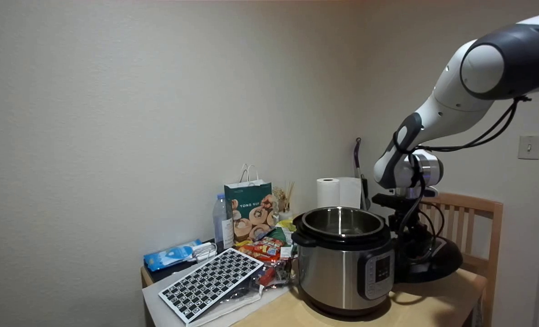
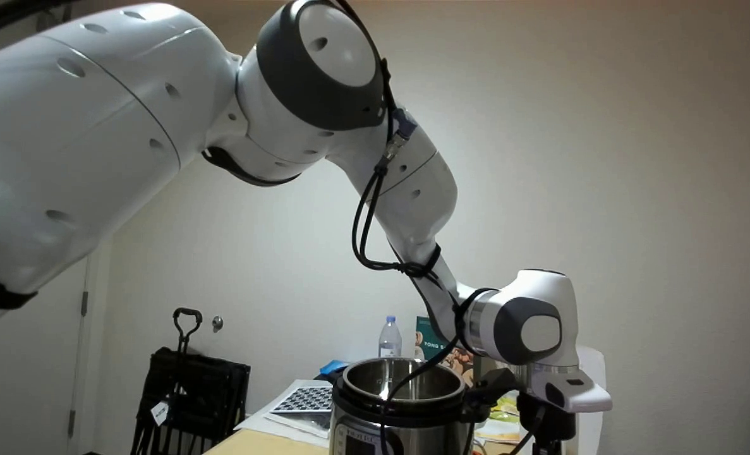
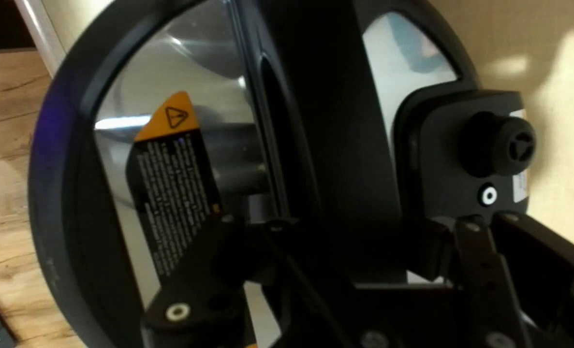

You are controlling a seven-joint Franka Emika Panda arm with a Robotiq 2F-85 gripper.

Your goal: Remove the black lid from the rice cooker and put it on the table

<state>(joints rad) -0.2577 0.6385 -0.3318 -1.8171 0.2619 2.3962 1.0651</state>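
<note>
The rice cooker (image 1: 326, 277) stands uncovered on the tan table (image 1: 278, 315), its steel inside showing; it also shows in an exterior view (image 2: 416, 379). The black lid (image 1: 448, 261) is beside the cooker, at the table's chair side, and seems slightly above the tabletop. In the wrist view the lid (image 3: 59, 193) has a black rim, shiny top, orange-and-black label and broad black handle. My gripper (image 3: 342, 246) has its fingers on both sides of this handle and appears shut on it. The gripper also shows above the lid in an exterior view (image 1: 417, 250).
A slatted chair (image 1: 473, 236) stands behind the lid. The wrist view shows the table edge (image 3: 42, 36) and wood floor (image 3: 6, 193) under the lid's outer side. A checkerboard (image 1: 212, 284), snack bags (image 1: 267, 247), bottle (image 1: 223, 222), paper bag (image 1: 251, 209) and paper roll (image 1: 328, 193) surround the cooker.
</note>
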